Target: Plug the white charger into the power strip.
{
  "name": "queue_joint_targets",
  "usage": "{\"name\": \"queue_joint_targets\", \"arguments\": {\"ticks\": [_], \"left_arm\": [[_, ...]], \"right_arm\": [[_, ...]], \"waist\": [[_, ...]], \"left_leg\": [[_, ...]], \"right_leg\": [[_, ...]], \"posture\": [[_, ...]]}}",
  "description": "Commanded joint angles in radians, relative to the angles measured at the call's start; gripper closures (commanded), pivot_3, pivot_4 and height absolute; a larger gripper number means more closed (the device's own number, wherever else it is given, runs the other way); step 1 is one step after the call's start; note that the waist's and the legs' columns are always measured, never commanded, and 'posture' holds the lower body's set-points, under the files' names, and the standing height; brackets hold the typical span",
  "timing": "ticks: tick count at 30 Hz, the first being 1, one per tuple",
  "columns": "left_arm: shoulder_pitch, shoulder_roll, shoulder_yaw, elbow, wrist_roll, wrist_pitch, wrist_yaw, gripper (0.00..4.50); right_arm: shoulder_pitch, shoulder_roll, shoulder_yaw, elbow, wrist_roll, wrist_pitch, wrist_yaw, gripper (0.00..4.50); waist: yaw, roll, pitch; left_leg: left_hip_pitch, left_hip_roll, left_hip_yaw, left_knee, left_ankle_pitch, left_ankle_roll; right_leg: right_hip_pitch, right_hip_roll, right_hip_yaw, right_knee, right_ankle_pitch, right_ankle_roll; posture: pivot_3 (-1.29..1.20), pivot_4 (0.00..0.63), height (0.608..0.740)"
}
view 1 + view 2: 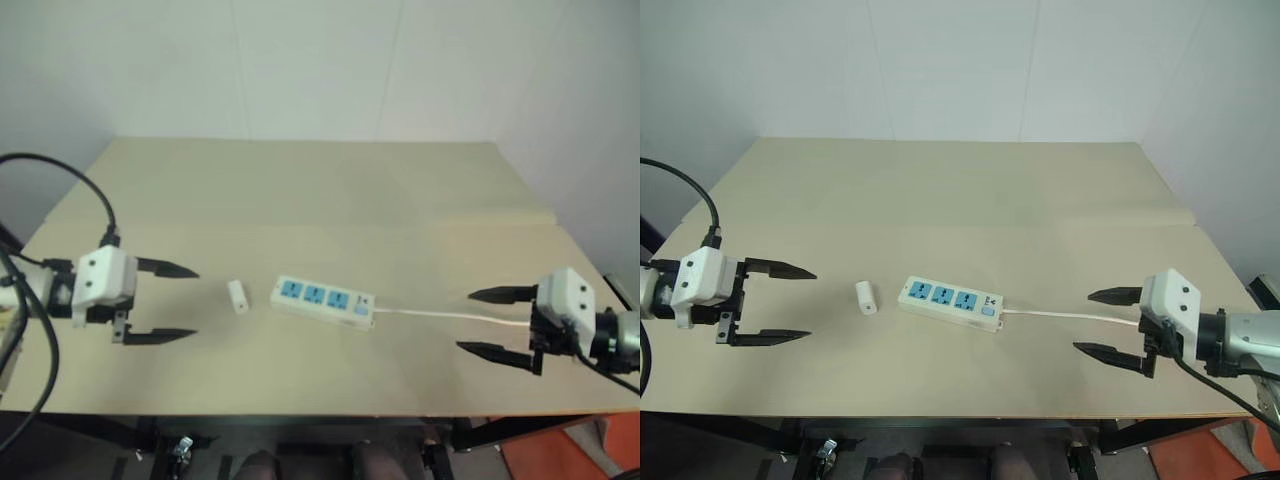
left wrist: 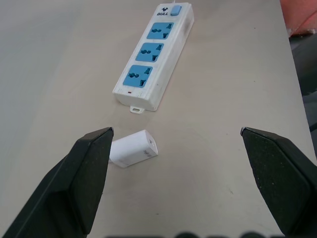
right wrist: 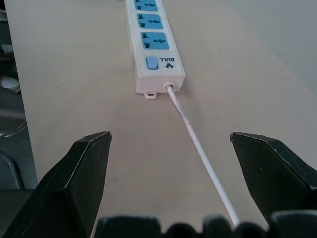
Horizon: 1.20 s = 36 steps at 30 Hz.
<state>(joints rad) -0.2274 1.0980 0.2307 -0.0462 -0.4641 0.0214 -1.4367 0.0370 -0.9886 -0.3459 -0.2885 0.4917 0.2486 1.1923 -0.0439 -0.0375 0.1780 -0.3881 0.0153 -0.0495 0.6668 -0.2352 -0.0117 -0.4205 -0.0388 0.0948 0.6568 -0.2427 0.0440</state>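
Right, I'm at the pickup step: my left gripper [image 1: 175,303] and right gripper [image 1: 1108,323] both gape empty, so next I close the left on the white charger [image 1: 237,296] lying just beside the power strip [image 1: 324,301].

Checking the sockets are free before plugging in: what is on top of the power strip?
Nothing rests on the power strip: its three blue sockets and switch lie bare. The white charger lies apart on the table. The strip's underside is hidden.
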Motion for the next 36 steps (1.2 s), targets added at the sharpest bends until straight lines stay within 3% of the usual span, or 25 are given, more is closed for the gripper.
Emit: {"name": "queue_joint_targets", "arguments": {"ticks": [1,29,36], "left_arm": [[-0.008,-0.005,0.013,-0.042,-0.002,-0.007,0.013,0.0],[-0.036,-0.036,0.022,-0.056,-0.023,0.011,0.012,0.0],[-0.047,-0.036,0.019,-0.051,-0.022,0.012,0.012,0.0]], "right_arm": [[0.006,-0.008,-0.042,-0.028,0.004,0.002,-0.011,0.02],[0.025,0.005,-0.02,-0.001,-0.017,-0.079,0.004,0.02],[-0.08,0.075,0.073,0.063,0.003,-0.063,-0.006,0.02]], "waist": [[0.0,0.0,0.0],[-0.001,0.0,0.0],[-0.003,0.0,0.0]], "left_leg": [[0.0,0.0,0.0,0.0,0.0,0.0],[0.0,0.0,0.0,0.0,0.0,0.0],[0.0,0.0,0.0,0.0,0.0,0.0]], "right_leg": [[0.0,0.0,0.0,0.0,0.0,0.0],[0.0,0.0,0.0,0.0,0.0,0.0],[0.0,0.0,0.0,0.0,0.0,0.0]], "posture": [[0.0,0.15,0.74],[0.0,0.15,0.74],[0.0,0.15,0.74]]}}
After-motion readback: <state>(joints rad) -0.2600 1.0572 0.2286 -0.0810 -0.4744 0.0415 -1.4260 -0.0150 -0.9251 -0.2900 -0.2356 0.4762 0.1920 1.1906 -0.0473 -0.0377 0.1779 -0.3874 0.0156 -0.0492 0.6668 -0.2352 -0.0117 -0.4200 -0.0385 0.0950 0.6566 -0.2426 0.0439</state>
